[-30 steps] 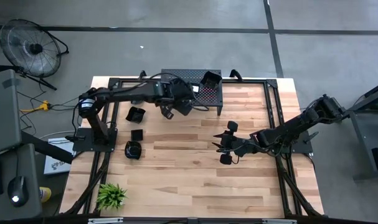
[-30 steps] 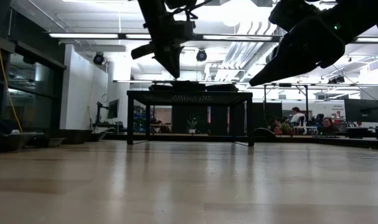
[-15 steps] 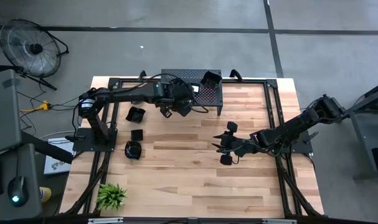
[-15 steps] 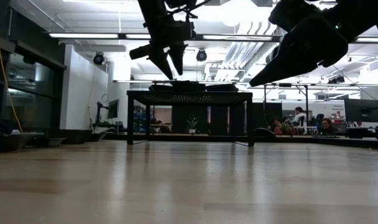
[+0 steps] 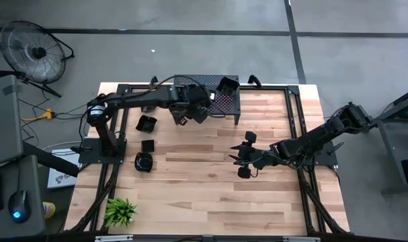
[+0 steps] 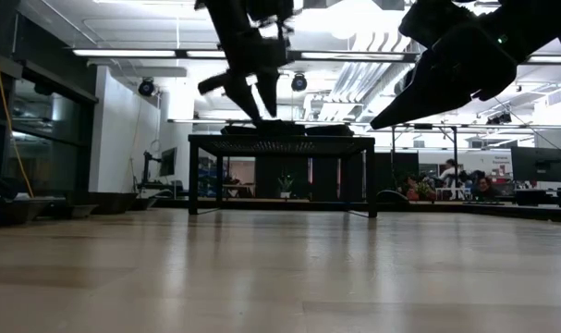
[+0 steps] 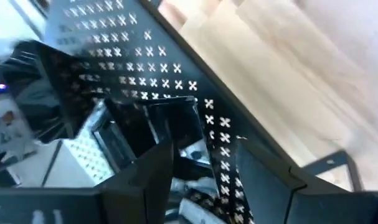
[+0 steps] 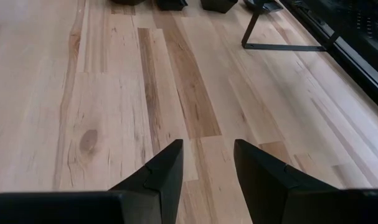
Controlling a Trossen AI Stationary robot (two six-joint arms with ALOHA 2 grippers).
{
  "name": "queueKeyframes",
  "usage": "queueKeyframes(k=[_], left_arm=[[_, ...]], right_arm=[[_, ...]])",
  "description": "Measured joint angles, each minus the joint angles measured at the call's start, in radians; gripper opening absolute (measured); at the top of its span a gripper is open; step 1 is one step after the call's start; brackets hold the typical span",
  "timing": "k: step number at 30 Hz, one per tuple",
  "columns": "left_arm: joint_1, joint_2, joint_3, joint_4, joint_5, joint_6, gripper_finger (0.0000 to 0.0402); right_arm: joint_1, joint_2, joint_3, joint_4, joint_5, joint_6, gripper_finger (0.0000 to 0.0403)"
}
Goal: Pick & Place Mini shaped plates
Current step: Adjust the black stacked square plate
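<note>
My left gripper [image 5: 182, 115] hangs open over the left front part of the black perforated stand [image 5: 198, 83]; it also shows in the low view [image 6: 254, 97]. In its wrist view [image 7: 204, 146] a glossy black square dish [image 7: 152, 121] lies on the stand [image 7: 132, 37] just past the fingertips. Another dish [image 5: 227, 86] sits on the stand's right part. Four dishes [image 5: 146, 123] [image 5: 148, 145] [image 5: 144, 161] lie on the table at the left. My right gripper [image 5: 236, 156] is open and empty above mid-table, seen too in its wrist view [image 8: 207, 152]. My left gripper points down at the stand, one finger [image 7: 152, 168] in front of the square dish's near rim [image 7: 176, 140]. I cannot tell whether it touches the dish.
The stand [image 6: 280, 143] stands on legs at the far edge of the wooden table [image 5: 204, 202]. A small green plant [image 5: 121, 210] sits at the near left corner. Dark frame rails [image 5: 116, 134] run along both table sides. Bare wood lies under my right gripper [image 8: 145, 93].
My left gripper has opened and has stayed over the stand's left front part. In the low view its two fingertips stand farther apart now than a second ago. My right arm has kept still.
</note>
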Motion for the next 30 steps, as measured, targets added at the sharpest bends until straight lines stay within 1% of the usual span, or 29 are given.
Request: queueKeyframes(k=[3,5,9,11,18,22,30], left_arm=[[0.010,0.010,-0.005,-0.004,-0.001,-0.001,0.0170],[0.009,0.004,-0.001,0.028,-0.008,-0.002,0.0170],[0.009,0.000,-0.001,0.012,0.018,-0.001,0.0169],[0.021,0.000,-0.001,0.005,0.032,-0.002,0.0163],[0.027,0.014,-0.001,0.005,0.051,-0.002,0.0107],[0.028,0.014,-0.002,0.004,0.033,-0.002,0.0075],[0.028,0.014,-0.002,-0.004,0.030,-0.002,0.0031]], right_arm=[[0.000,0.000,0.000,-0.002,-0.003,0.005,0.0138],[0.000,0.000,0.000,-0.011,-0.008,0.016,0.0138],[0.000,0.000,0.000,-0.019,-0.004,0.018,0.0138],[0.000,0.000,0.000,-0.019,0.000,0.018,0.0138],[0.000,0.000,0.000,-0.019,-0.002,0.018,0.0138],[0.000,0.000,0.000,-0.019,-0.002,0.018,0.0138],[0.000,0.000,0.000,-0.019,0.008,0.018,0.0138]])
